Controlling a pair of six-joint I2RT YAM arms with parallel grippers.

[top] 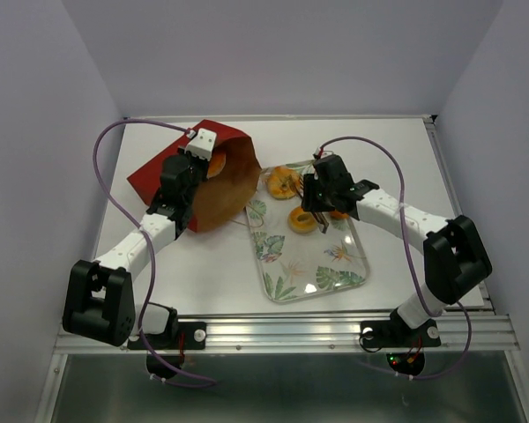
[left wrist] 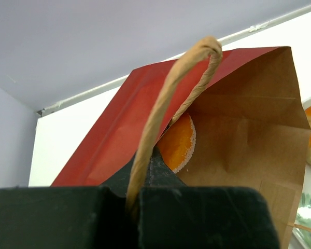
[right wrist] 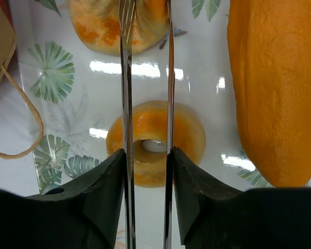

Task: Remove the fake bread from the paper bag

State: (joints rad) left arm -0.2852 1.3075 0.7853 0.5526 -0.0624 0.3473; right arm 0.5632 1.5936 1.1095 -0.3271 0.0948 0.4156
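The task is sitting partway done. The dark red paper bag with a brown kraft inside (top: 152, 181) is lying on its side in the upper left of the top view, its mouth facing the clear leaf-patterned tray (top: 331, 264) at centre.

Three glossy orange toy pastries are already resting on that tray: a round bun (top: 282, 182), a ring-shaped bun (right wrist: 194, 137) and a long loaf (right wrist: 269, 88).

At least one more orange pastry (left wrist: 179, 145) is showing inside the bag; whether others are lying deeper I cannot tell.

The left gripper (top: 189, 176) is clenching the bag's pale twine handle (left wrist: 160, 114), holding the mouth up.

The right gripper (right wrist: 147, 155) is hanging over the ring-shaped bun with its jaws standing apart. Thin metal blades (right wrist: 126, 78) are running along their inner faces and pinching no bread.
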